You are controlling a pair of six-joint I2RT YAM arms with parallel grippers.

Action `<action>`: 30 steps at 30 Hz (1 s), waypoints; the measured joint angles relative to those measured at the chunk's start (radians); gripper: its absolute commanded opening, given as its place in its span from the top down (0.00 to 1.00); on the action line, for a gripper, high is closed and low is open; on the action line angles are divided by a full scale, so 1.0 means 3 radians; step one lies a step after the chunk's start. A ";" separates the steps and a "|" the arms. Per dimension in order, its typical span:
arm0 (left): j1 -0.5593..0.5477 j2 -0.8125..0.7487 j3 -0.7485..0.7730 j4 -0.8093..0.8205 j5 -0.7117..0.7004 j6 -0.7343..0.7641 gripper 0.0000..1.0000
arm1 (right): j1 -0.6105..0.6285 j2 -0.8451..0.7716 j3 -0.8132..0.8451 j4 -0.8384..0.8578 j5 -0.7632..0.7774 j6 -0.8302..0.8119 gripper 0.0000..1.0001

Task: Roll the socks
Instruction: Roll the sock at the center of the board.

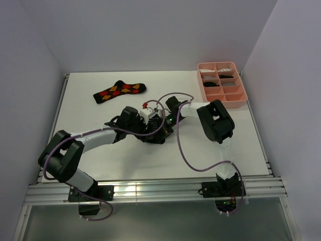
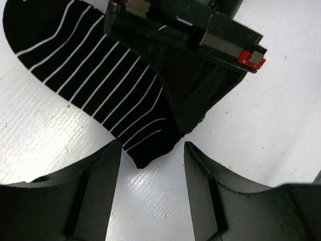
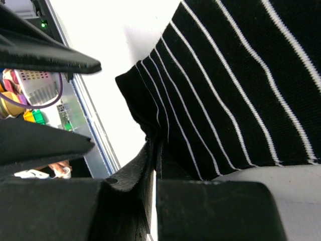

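A black sock with thin white stripes [image 2: 85, 70] lies flat on the white table. My right gripper [image 3: 156, 145] is shut on a pinched fold at its edge, and the sock [image 3: 241, 85] spreads out beyond the jaws. The left wrist view shows that right gripper [image 2: 190, 60] coming down onto the sock from above. My left gripper [image 2: 152, 165] is open, low over the table, with the sock's narrow end just ahead of its tips and bare table between the fingers. In the top view both grippers [image 1: 155, 125] meet mid-table and hide this sock. The argyle sock [image 1: 119, 91] lies flat at the back left.
A pink compartment tray [image 1: 239, 95] stands at the back right, with white and dark items in its cells. Purple cables loop over both arms. A metal rail runs along the table's near edge.
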 measured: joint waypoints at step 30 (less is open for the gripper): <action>-0.0402 0.0477 0.0103 0.0153 -0.0216 0.0221 0.59 | -0.0095 0.0000 0.0066 -0.0306 0.0102 -0.0224 1.00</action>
